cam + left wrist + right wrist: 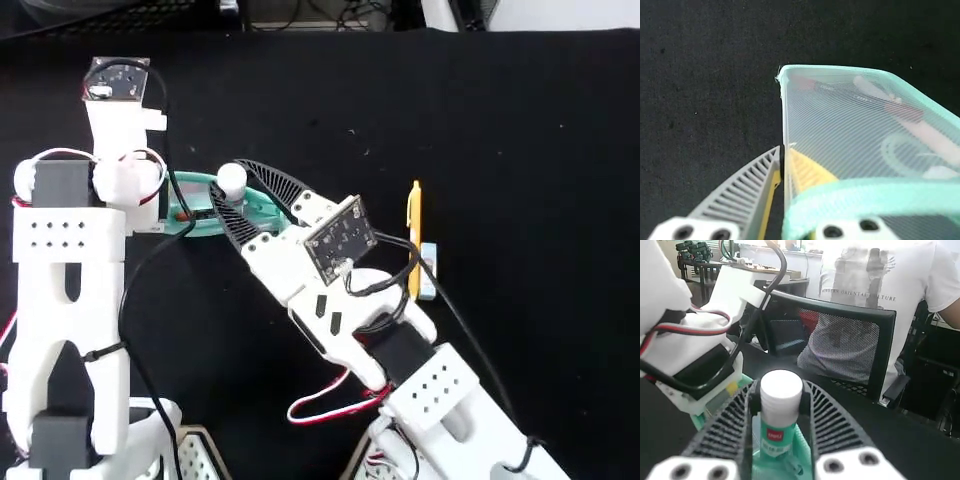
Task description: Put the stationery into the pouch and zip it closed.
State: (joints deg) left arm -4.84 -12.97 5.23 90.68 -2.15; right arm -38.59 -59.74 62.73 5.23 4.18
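Right gripper grips a glue stick over the pouch; left gripper pinches its rim; pen lies at 3 o'clock.

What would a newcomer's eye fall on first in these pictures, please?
The right claw grips a white-capped glue stick over the teal mesh pouch, which the left claw pinches by its edge, left of the table's middle. A yellow pen lies apart to the right on the black table.
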